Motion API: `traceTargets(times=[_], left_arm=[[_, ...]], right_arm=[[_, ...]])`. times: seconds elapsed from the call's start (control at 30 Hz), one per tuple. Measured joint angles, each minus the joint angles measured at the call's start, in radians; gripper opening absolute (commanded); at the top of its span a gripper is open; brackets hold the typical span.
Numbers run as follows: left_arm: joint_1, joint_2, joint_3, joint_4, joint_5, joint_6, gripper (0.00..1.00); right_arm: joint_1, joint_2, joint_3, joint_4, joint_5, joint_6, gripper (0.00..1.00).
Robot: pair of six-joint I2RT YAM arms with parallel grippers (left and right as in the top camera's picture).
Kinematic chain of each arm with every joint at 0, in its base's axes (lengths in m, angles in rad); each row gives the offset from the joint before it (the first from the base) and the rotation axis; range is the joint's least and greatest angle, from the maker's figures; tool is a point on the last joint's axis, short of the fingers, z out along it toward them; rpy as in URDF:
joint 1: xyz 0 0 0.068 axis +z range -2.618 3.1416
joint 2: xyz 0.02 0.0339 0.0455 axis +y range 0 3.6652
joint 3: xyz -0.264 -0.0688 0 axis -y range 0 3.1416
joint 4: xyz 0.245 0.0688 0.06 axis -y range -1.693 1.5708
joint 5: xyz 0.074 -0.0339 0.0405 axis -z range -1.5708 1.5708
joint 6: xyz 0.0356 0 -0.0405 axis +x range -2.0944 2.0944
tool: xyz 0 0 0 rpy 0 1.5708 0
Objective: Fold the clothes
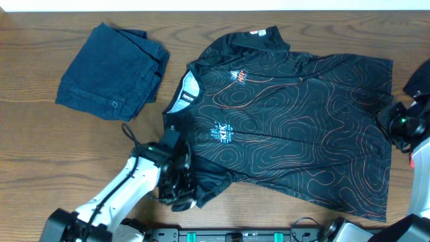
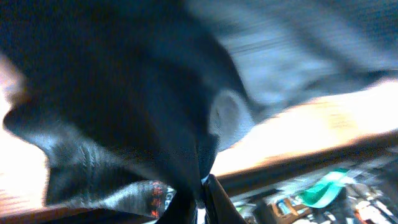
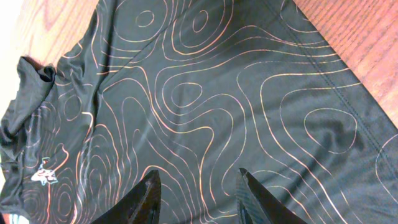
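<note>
While the black sports jersey (image 1: 295,128) lies spread front-up across the middle and right of the overhead view, its collar (image 1: 188,91) points to the left of the frame and its hem runs down the right side. One short sleeve lies near the top edge and the other at the lower left. Thin orange contour lines cover the cloth, and two small chest logos sit just right of the collar. The left pincer (image 1: 178,185) sits at the lower-left sleeve with its jaws closed on the cloth. In the left wrist view, dark fabric of the jersey (image 2: 124,93) is gathered between its fingertips at the bottom edge. That view is blurred, and little else can be made out beyond a strip of pale wood at the right. The right pincer (image 1: 393,122) is at the right edge of the overhead view, beside the hem. In the right wrist view its two fingers stand moderately apart at the bottom of the frame, over flat patterned jersey (image 3: 205,93) with nothing between them; whether the tips touch the cloth I cannot tell. A folded navy denim garment (image 1: 111,70) with a button lies at the upper left of the wooden bench (image 1: 40,154), apart from the jersey.
</note>
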Motion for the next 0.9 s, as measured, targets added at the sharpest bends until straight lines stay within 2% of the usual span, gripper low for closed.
traceTargets(times=[0.27, 0.37, 0.57, 0.67, 0.7, 0.77, 0.8, 0.83, 0.9], left_arm=[[0.0, -0.027, 0.133, 0.064, 0.002, 0.03, 0.06], [-0.001, -0.027, 0.143, 0.077, -0.089, 0.033, 0.06], [-0.003, -0.027, 0.143, 0.093, -0.372, 0.034, 0.06], [-0.003, -0.027, 0.144, 0.085, -0.453, 0.034, 0.07], [-0.003, -0.027, 0.144, 0.072, -0.468, 0.034, 0.11], [-0.003, -0.027, 0.144, 0.036, -0.494, 0.04, 0.44], [-0.003, -0.027, 0.144, 0.022, -0.505, 0.042, 0.55], [-0.003, -0.027, 0.144, 0.011, -0.51, 0.041, 0.59], [-0.003, -0.027, 0.144, -0.009, -0.522, 0.046, 0.62]], right_arm=[[0.0, 0.0, 0.0, 0.0, 0.0, 0.0, 0.39], [0.0, 0.0, 0.0, 0.0, 0.0, 0.0, 0.39], [0.0, 0.0, 0.0, 0.0, 0.0, 0.0, 0.4], [0.0, 0.0, 0.0, -0.002, 0.0, 0.0, 0.4], [0.0, 0.0, 0.0, -0.004, 0.0, 0.0, 0.4], [0.0, 0.0, 0.0, -0.009, 0.0, 0.0, 0.4], [0.0, 0.0, 0.0, -0.011, 0.0, 0.0, 0.4], [0.0, 0.0, 0.0, -0.012, 0.0, 0.0, 0.4], [0.0, 0.0, 0.0, -0.012, 0.0, 0.0, 0.4]])
